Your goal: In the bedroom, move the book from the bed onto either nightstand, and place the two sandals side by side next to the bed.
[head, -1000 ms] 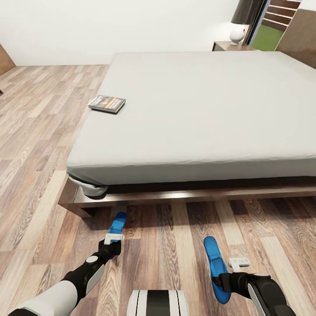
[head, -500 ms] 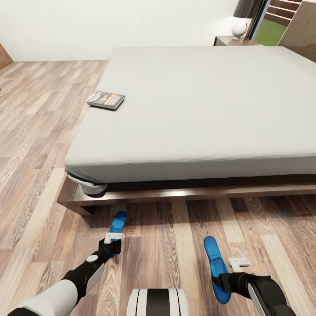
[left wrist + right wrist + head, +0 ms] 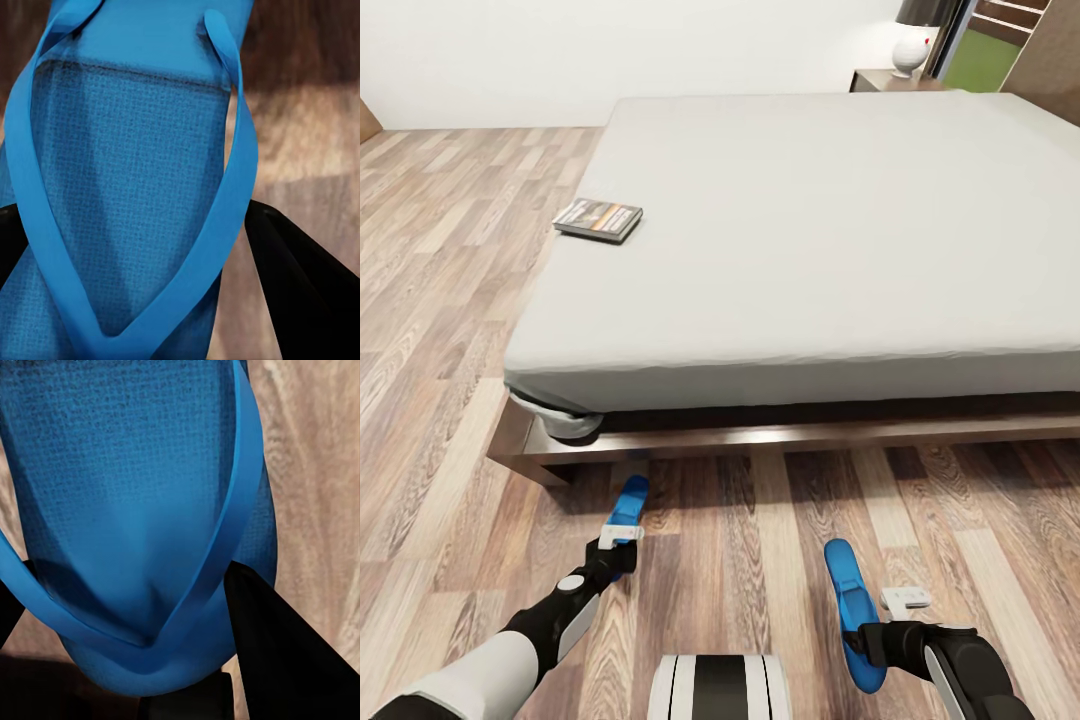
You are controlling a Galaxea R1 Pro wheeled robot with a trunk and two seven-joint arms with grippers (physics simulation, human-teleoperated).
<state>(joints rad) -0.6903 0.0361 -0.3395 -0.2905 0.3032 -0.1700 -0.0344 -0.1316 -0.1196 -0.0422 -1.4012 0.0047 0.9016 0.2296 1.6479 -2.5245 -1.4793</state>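
The book lies flat near the left edge of the bed's grey mattress. In the head view, two bright blue sandals sit low over the wood floor in front of the bed frame. My left gripper is shut on one sandal, which points toward the bed. My right gripper is shut on the other sandal, about two sandal lengths to the right. Each wrist view shows a blue sole and thong strap between black fingers. A nightstand stands at the far right.
A white lamp stands on the nightstand beside a window. Wood-plank floor runs along the bed's left side and in front of it. My base shows at the bottom edge.
The whole view has shifted, with bed and book sliding slightly up the picture, so the camera moved. Both grippers stay shut on their sandals; the left one edged slightly forward.
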